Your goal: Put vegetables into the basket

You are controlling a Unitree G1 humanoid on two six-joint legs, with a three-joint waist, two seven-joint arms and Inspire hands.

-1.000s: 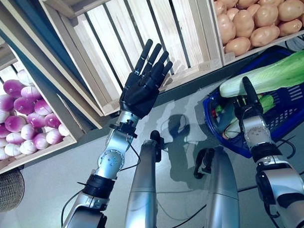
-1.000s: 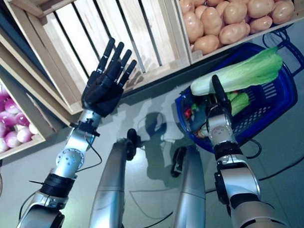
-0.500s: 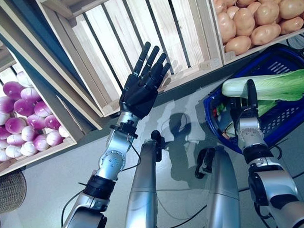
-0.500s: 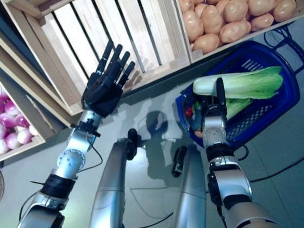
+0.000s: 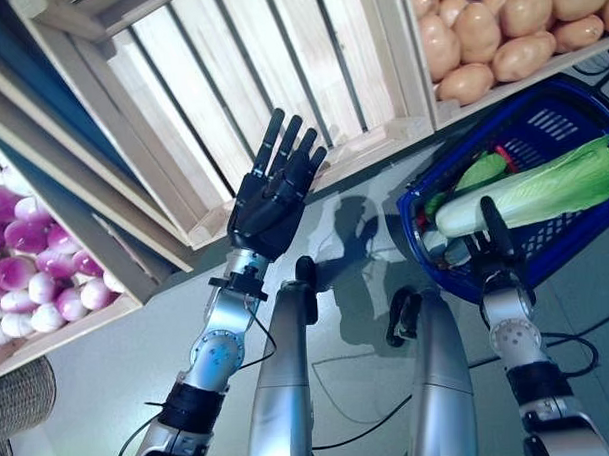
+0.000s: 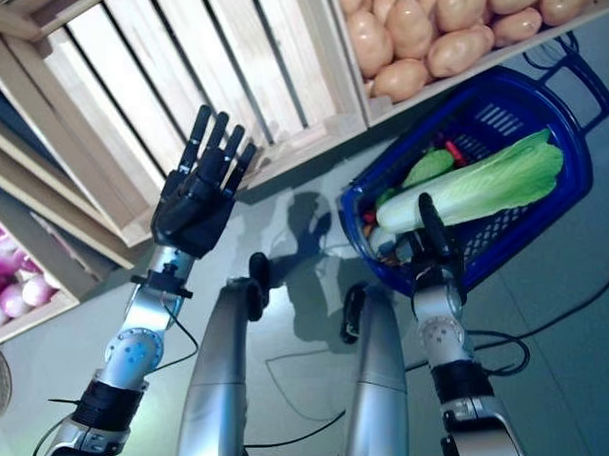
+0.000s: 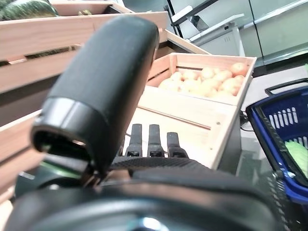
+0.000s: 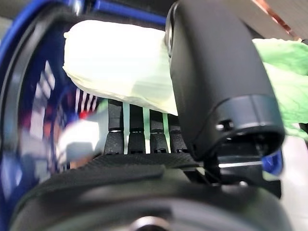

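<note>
The blue plastic basket [image 5: 556, 125] stands on the grey floor at the right, below the wooden stand. My right hand [image 5: 493, 243] is at its near rim. Its thumb [image 8: 216, 82] lies over the white stem of a long green cabbage [image 5: 553, 184] and its straight fingers [image 8: 139, 130] lie under it. The cabbage slants across the basket's inside. A green leafy vegetable [image 5: 480, 170] and something red [image 5: 507, 153] lie in the basket behind it. My left hand [image 5: 268, 194] is open and empty, raised in front of a slatted crate [image 5: 229, 81].
The wooden stand's crates run across the far side, from the left to above the basket. A wicker basket [image 5: 15, 398] sits on the floor at the lower left. Grey floor [image 5: 89, 366] lies between the stand and me.
The view has shifted. My right hand has drawn back with the cabbage, which now sits nearer to me in the basket and slants. My left hand keeps its pose.
</note>
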